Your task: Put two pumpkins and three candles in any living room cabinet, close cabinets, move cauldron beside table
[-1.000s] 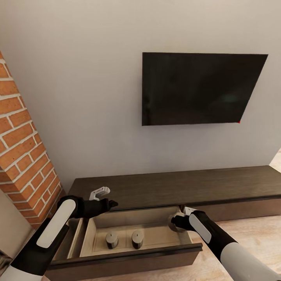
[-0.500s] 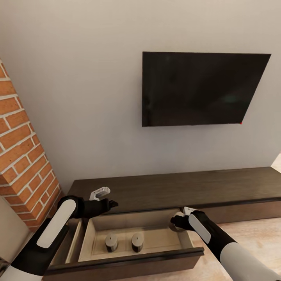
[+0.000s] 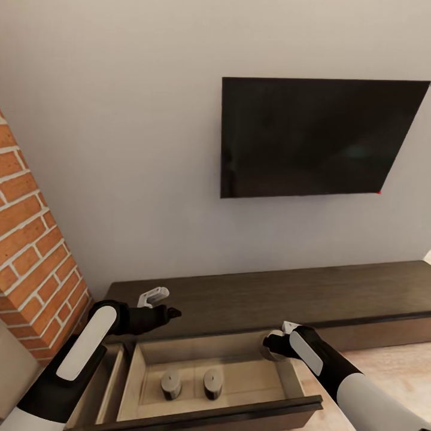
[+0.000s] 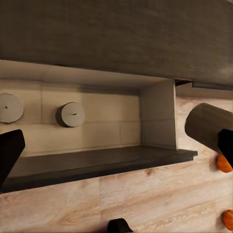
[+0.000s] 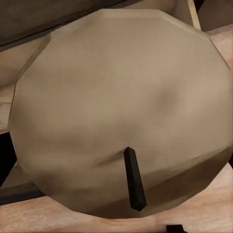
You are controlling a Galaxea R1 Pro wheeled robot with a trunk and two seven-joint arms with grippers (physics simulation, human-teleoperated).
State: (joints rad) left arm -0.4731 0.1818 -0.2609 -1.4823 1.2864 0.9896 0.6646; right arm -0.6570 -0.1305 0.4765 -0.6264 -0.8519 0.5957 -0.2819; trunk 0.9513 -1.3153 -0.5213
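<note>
The long dark-brown cabinet (image 3: 281,293) runs along the wall with one drawer pulled out. Two grey-beige candles (image 3: 171,384) (image 3: 212,383) stand upright on the drawer's light floor, also seen from above as candles (image 4: 72,114) (image 4: 8,108). My right gripper (image 3: 274,343) is shut on a third candle (image 3: 267,354) above the drawer's right end; this candle (image 5: 121,116) looms close in the right wrist view. My left gripper (image 3: 163,303) hovers open over the cabinet top behind the drawer's left part. Two orange pumpkins (image 4: 224,163) (image 4: 228,219) lie on the wood floor beside the drawer.
A black TV (image 3: 317,134) hangs on the grey wall above the cabinet. A brick column (image 3: 30,263) stands close on the left. The drawer's dark front (image 3: 197,417) juts toward me over the wooden floor (image 3: 389,365).
The whole picture has shifted a little, so the camera moved. Both arms hold almost the same pose, and the right gripper still grips the candle over the drawer's right end.
</note>
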